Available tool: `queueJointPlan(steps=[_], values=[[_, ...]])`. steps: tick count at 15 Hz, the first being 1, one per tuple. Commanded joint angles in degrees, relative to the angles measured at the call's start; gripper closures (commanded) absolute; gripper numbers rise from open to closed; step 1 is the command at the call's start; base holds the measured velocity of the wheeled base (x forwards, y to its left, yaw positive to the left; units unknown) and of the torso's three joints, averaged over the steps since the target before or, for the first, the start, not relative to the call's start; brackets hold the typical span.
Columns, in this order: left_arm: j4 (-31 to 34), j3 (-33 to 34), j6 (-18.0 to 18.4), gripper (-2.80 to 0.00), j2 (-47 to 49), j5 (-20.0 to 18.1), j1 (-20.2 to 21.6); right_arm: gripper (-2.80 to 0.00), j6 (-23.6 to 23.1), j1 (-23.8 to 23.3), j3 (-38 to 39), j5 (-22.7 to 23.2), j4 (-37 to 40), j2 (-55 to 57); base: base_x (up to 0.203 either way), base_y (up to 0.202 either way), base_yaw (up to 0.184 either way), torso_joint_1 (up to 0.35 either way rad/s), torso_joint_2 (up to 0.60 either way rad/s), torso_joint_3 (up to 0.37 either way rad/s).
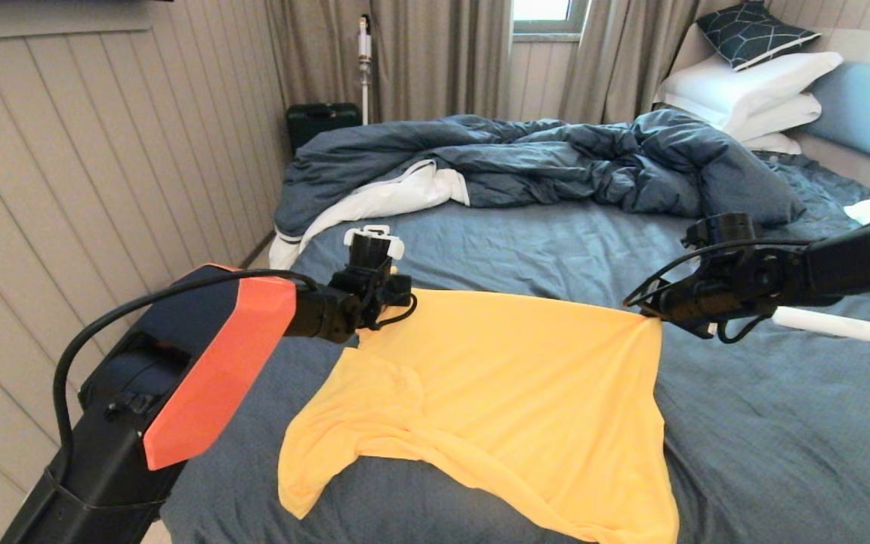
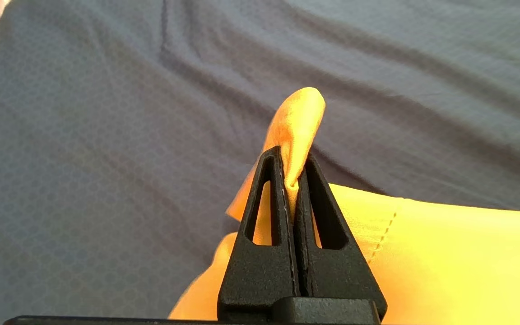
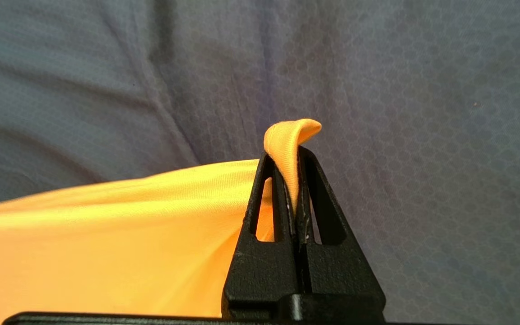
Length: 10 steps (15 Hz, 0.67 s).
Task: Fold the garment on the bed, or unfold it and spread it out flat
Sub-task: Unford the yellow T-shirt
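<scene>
Both tools are pinching the garment (image 1: 510,393) right now: my left tool (image 1: 374,298) clamps one corner of the yellow shirt, my right tool (image 1: 658,317) clamps the other, and the edge between them is pulled taut just above the bed (image 1: 782,423). The rest of the shirt trails down toward the bed's near edge, one sleeve crumpled on the left-hand side. I judge this as the spreading step. Next I need to keep the tension even, lower both corners together onto the sheet, then let go.
</scene>
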Motion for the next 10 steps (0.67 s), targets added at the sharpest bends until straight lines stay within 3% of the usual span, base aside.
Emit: queueJointPlan(steps=[1,4,8,9,10], values=[[-0.6,0.1,-0.1,0.0,0.9,0.1,-0.1,0.0,0.2,0.2,0.4,0.1,-0.1,0.1,0.0,0.0,0.0,0.0,0.0,0.0],[-0.3,0.1,0.5,0.0,0.9,-0.5,-0.1,0.0,0.2,0.2,0.4,0.1,-0.1,0.1,0.0,0.0,0.0,0.0,0.0,0.0],[4.8,0.1,0.6,0.0,-0.8,-0.5,-0.8,0.0,0.2,0.2,0.5,0.1,-0.1,0.2,0.0,0.0,0.0,0.0,0.0,0.0],[6.5,0.1,0.5,-2.8,-1.0,-0.3,-1.1,0.0,0.2,0.2,0.5,0.1,-0.1,0.2,0.0,0.0,0.0,0.0,0.0,0.0],[6.3,0.1,0.5,-2.8,-0.9,0.0,-1.2,0.0,0.2,0.2,0.4,0.1,-0.1,0.3,0.0,0.0,0.0,0.0,0.0,0.0]])
